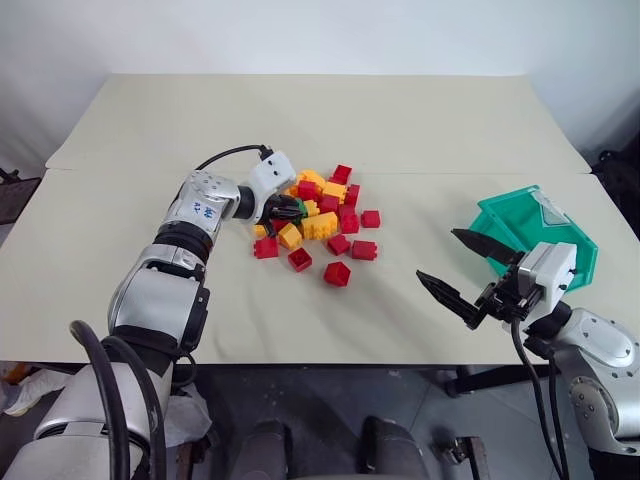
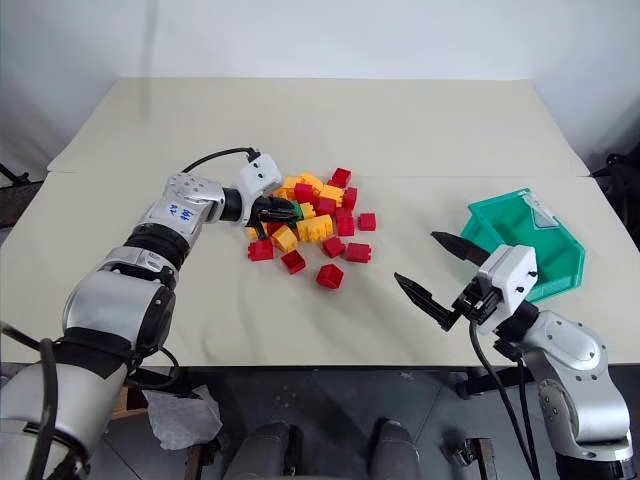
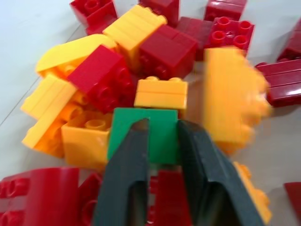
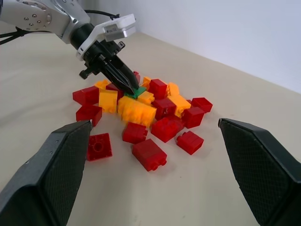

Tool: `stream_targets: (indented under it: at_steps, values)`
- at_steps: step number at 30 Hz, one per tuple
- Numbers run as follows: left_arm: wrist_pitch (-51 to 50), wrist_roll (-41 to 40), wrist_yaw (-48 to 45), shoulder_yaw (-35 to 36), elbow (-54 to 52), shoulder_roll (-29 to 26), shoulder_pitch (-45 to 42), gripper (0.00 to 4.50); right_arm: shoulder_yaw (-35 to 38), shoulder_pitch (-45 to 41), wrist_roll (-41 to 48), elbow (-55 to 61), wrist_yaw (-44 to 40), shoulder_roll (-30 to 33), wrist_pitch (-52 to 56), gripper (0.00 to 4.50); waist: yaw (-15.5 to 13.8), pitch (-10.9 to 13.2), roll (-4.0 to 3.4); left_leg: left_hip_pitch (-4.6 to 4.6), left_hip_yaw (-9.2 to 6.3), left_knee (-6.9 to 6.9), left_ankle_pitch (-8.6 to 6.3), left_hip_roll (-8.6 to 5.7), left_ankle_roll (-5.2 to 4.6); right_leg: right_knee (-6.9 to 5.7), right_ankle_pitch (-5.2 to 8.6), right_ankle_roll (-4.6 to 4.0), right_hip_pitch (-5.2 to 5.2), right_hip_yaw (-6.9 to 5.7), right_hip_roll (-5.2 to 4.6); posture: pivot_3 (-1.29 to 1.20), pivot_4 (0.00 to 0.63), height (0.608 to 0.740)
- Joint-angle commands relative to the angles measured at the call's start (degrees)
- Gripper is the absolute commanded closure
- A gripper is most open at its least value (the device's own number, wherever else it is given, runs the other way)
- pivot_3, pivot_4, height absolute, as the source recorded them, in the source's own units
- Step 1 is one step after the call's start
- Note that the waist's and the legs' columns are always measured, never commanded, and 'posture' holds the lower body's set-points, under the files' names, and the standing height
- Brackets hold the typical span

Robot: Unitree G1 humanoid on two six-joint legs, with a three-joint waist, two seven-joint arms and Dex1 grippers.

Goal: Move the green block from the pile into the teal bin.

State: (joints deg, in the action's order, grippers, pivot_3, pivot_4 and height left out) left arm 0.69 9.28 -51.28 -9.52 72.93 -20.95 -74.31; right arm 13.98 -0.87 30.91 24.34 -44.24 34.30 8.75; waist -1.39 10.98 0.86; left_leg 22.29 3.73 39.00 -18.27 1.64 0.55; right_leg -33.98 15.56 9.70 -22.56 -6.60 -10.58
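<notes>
Atop pile (image 1: 322,218): green block (image 3: 143,134)

Beige table (image 1: 300,120); white wall (image 1: 300,30) behind.

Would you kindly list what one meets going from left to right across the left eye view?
Left tool → pile of red and yellow bricks → right tool → teal bin.

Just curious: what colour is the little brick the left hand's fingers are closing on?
Bright green: the green block, clearest in the left wrist view, among red and yellow bricks.
</notes>
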Motion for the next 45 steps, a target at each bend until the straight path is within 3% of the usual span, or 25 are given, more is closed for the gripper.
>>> stream_targets:
  at_steps: [1,6,7,10,18,19,31,34,40,45]
  values:
    - [-0.43,1.54,0.43,-0.32,1.50,0.00,0.11,3.45,1.04,-0.75,0.90,1.55,0.31,-0.33,-0.88,0.00,-0.01,0.00,0.00,0.00,0.00,0.01,0.00,0.00,0.00,0.00,0.00,0.00,0.00,0.00,0.00,0.00,0.150,0.740]
    - [0.47,0.68,0.17,0.89,1.26,-1.31,-0.79,3.45,0.69,-1.42,0.57,0.87,0.05,-0.67,-1.07,0.00,0.06,0.00,0.00,0.00,0.00,0.01,0.00,0.00,0.00,0.00,0.00,0.00,0.00,0.00,0.00,0.00,0.150,0.740]
    - [1.15,0.88,0.30,0.83,1.16,-1.50,-0.84,3.28,0.67,-1.47,0.52,0.81,0.00,-0.73,-1.08,0.00,0.06,0.00,0.00,0.01,0.00,0.01,0.00,0.00,0.00,0.00,0.00,0.00,0.00,0.00,0.00,0.00,0.150,0.740]
    - [1.47,1.35,1.46,0.78,1.21,-1.75,-0.79,2.63,0.37,-1.68,0.37,0.63,-0.04,-0.99,-1.14,0.00,0.06,0.00,0.00,0.01,0.00,0.00,0.00,0.00,0.00,0.00,0.00,0.00,-0.01,0.00,0.00,0.00,0.150,0.740]
    - [1.64,2.58,6.24,0.50,2.26,-0.13,-0.15,0.19,-0.03,-2.14,0.15,0.93,0.27,-1.53,-1.00,0.00,0.06,0.00,0.00,0.00,0.00,0.00,0.00,0.00,0.00,-0.01,0.00,0.00,-0.01,0.00,0.00,0.00,0.150,0.740]
    - [1.55,2.65,6.56,0.52,2.40,-0.04,-0.19,0.05,0.05,-2.20,0.19,1.01,0.39,-1.54,-0.92,0.00,0.06,0.00,0.00,0.00,0.00,0.00,0.00,0.00,0.00,-0.01,0.00,0.00,-0.01,0.00,0.00,0.00,0.150,0.740]
    - [-1.44,4.42,8.58,0.04,3.58,1.20,-0.50,0.05,0.32,-1.86,0.25,1.88,1.53,-1.80,-0.80,0.00,0.59,0.00,0.00,0.00,0.00,-0.03,0.00,0.00,0.00,-0.02,0.00,0.00,-0.02,0.00,0.01,0.00,0.150,0.740]
    - [-2.87,4.79,8.24,-0.24,3.76,1.08,-0.53,0.64,0.41,-2.01,0.37,2.13,1.77,-1.73,-0.77,0.00,0.67,0.00,0.00,-0.01,0.00,-0.03,0.00,0.00,0.00,-0.02,0.00,0.00,-0.02,0.00,0.00,0.00,0.150,0.740]
    - [-3.32,5.17,6.61,-0.09,3.65,0.35,-0.46,2.33,0.44,-1.91,0.35,2.27,1.98,-1.85,-1.04,0.00,0.69,0.00,0.00,-0.02,0.00,-0.02,0.00,0.00,0.00,-0.03,0.00,0.00,-0.02,0.01,0.00,0.00,0.150,0.740]
    - [-0.21,2.76,5.29,2.87,3.13,-1.42,-1.52,2.34,0.33,-2.25,0.29,1.89,1.90,-1.83,-1.16,0.00,0.96,0.00,0.00,-0.01,0.00,-0.03,0.00,0.00,0.00,-0.03,0.00,0.00,-0.02,0.01,0.01,0.00,0.150,0.740]
